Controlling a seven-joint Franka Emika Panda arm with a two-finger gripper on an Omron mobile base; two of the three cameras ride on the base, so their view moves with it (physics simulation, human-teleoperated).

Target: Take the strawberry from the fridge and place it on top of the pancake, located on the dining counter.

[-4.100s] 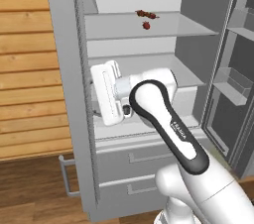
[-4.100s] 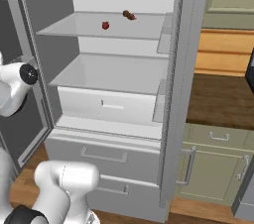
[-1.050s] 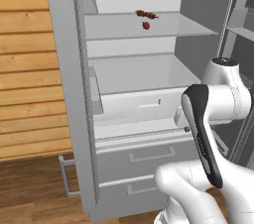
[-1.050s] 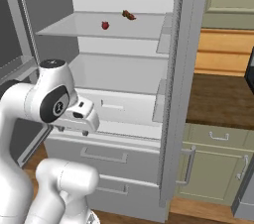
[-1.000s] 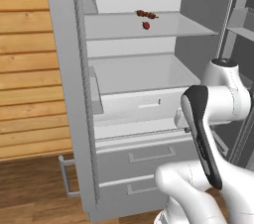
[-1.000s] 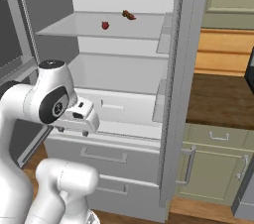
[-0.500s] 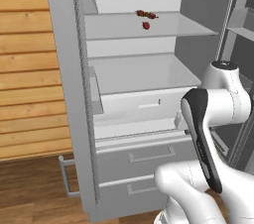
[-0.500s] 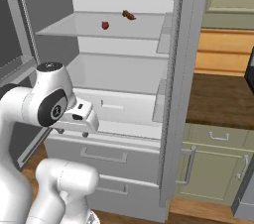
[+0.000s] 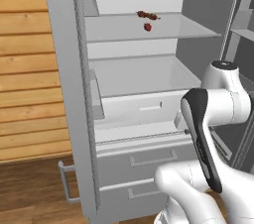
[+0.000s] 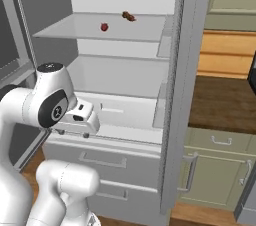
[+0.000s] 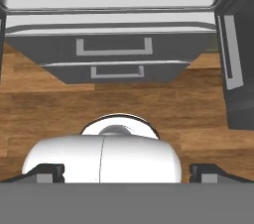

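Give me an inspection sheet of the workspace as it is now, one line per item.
Surface: grey upper shelf inside the open fridge.
Job's things: strawberry lies on that shelf, untouched.
Clutter: dark red-brown strip of food behind the strawberry, apart from it.
Grippers: pincer open, fingertips spread wide, pointing down at the wood floor before the lower drawers, holding nothing.
Cables: nothing seen.
Surroundings: wooden plank wall; green cabinets.
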